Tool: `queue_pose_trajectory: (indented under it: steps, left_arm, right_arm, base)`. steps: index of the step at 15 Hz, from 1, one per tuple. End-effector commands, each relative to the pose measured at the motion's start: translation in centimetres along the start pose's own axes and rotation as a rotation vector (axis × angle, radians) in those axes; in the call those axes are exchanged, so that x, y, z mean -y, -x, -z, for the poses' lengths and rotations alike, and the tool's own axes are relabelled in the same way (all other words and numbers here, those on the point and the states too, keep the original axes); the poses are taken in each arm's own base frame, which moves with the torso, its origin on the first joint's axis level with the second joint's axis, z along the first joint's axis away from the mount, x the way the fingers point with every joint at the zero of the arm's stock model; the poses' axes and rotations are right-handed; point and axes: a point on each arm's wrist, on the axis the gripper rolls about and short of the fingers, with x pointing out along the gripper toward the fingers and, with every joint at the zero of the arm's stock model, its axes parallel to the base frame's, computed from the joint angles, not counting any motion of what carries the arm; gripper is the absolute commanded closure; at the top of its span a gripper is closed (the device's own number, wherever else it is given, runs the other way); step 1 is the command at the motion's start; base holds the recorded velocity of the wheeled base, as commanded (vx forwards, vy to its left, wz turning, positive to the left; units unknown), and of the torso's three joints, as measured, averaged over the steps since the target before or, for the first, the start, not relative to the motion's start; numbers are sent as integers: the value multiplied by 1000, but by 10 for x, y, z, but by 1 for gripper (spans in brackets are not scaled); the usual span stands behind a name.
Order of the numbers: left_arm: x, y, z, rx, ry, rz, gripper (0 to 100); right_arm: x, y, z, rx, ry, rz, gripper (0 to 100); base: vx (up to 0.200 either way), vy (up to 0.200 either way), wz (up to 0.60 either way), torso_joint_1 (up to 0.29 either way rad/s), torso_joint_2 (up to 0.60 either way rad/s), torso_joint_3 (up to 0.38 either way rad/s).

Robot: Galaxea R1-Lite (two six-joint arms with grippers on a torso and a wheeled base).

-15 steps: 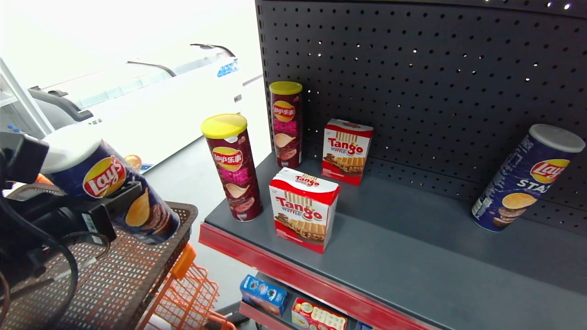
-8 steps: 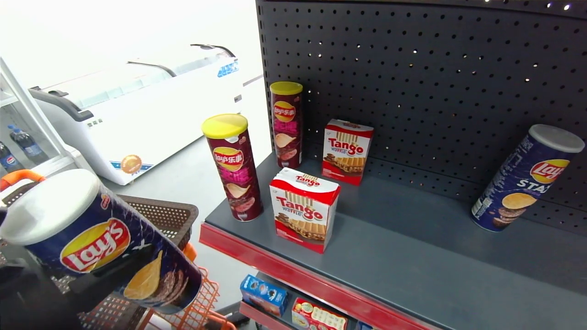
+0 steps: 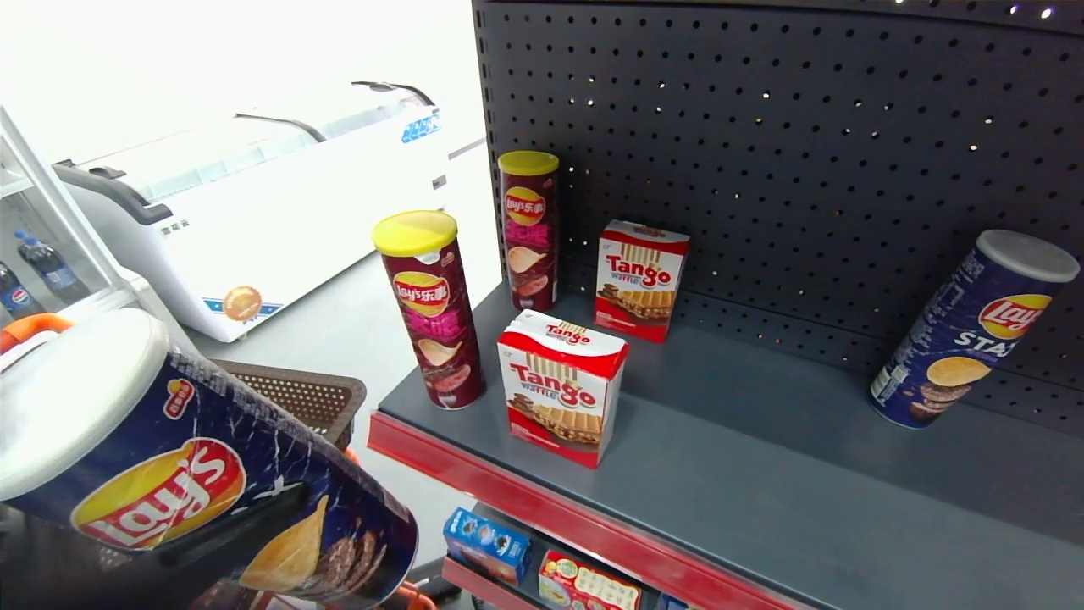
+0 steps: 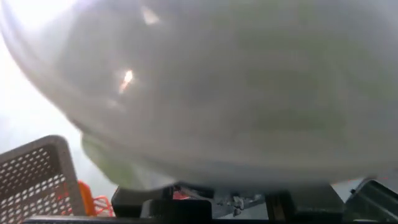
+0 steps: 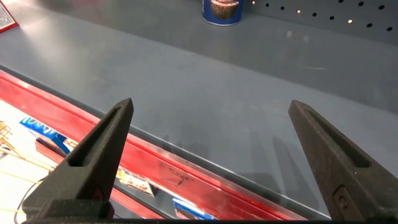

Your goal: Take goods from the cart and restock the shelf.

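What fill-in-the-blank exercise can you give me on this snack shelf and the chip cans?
The maroon cans on the grey shelf have ___ lids.
The grey shelf holds ___ wafer boxes.
The near blue can has a ___ lid.
The right tool hangs over the shelf, jaws ___.
Missing words: yellow, two, white, open.

Two blue chip cans [image 3: 203, 474] [image 3: 974, 330], two maroon chip cans [image 3: 432, 313] [image 3: 528, 233], two wafer boxes [image 3: 559, 390] [image 3: 639, 280], one cart basket [image 3: 305, 398].
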Motion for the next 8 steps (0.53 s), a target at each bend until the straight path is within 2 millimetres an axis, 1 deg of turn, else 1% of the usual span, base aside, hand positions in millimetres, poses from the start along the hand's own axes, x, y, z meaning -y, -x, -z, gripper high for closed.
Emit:
queue_pose_trajectory:
  steps: [1,3,4,6,8]
  left_arm:
    - [3,-12,-3,-23,-1,65,100]
    - [4,-30,-7,-27,-49,152,100]
    - [4,-32,-7,-26,-52,160,100]
    - [3,-50,-5,-10,-55,203,100]
    - [3,-61,-4,-1,-58,217,100]
  right_arm:
    - [0,0,0,-1,0,-1,0]
    - [0,0,0,-3,0,-1,0]
    - [0,0,0,-3,0,-1,0]
    - [0,0,0,-1,0,-1,0]
    - [0,0,0,-1,0,-1,0]
  base:
    - [0,0,0,0,0,0]
    - [0,0,0,0,0,0]
    - [0,0,0,0,0,0]
    - [0,0,0,0,0,0]
    - [0,0,0,0,0,0]
